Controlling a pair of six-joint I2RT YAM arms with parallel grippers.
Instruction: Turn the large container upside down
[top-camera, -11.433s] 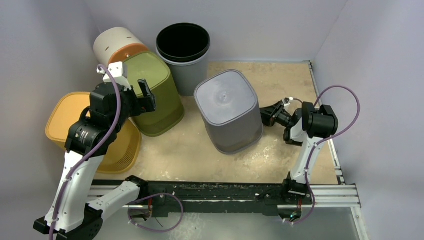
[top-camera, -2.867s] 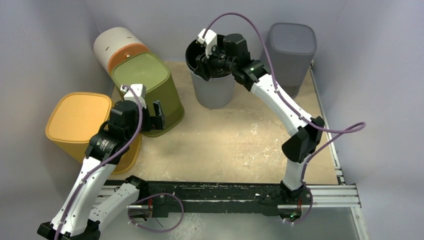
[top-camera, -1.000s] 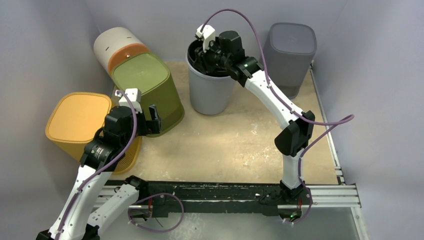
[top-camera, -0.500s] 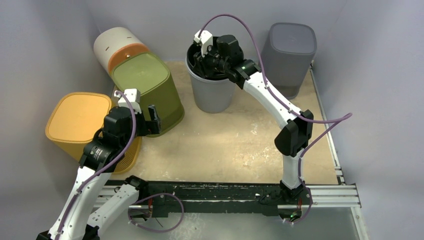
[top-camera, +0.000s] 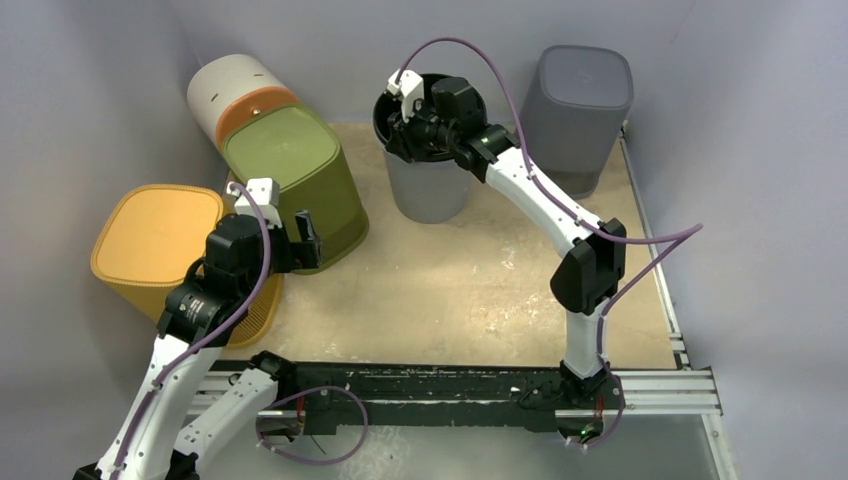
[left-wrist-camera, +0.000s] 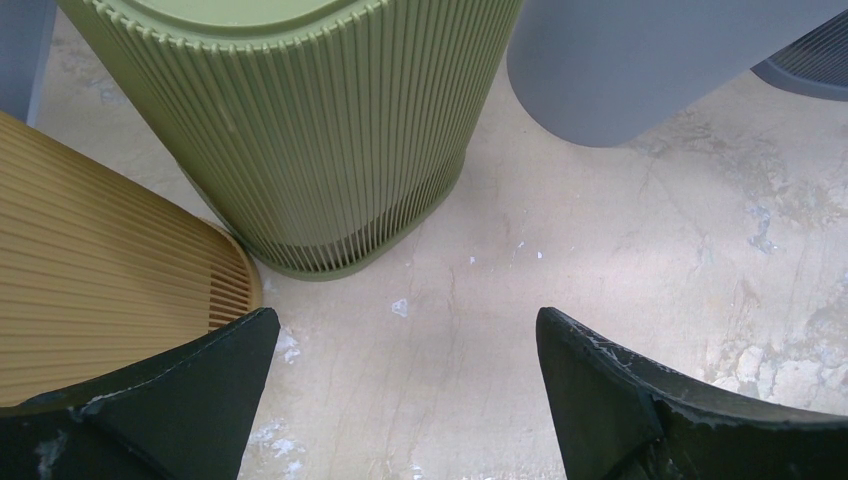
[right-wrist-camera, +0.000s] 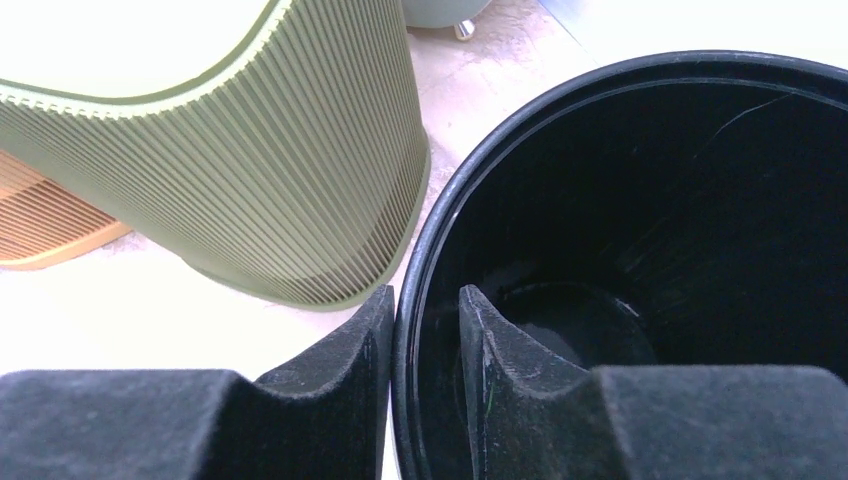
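Straddles the black rim of the large container (top-camera: 428, 185) with the right gripper (right-wrist-camera: 427, 305), one finger inside, one outside. Shows it upright, mouth up, toward the table's (top-camera: 480, 290) far edge between green bin (top-camera: 300, 180) and grey bin (top-camera: 580, 100). Holds the left gripper (left-wrist-camera: 407, 325) spread wide, empty, beside the green bin.

Five bins on the worktop (top-camera: 480, 290): round grey bin (top-camera: 428, 190), square grey bin (top-camera: 580, 95), green bin (top-camera: 300, 170), yellow bin (top-camera: 155, 235), white-and-orange bin (top-camera: 225, 85).

Bins (top-camera: 292, 186) on mottled beige table (top-camera: 470, 290)
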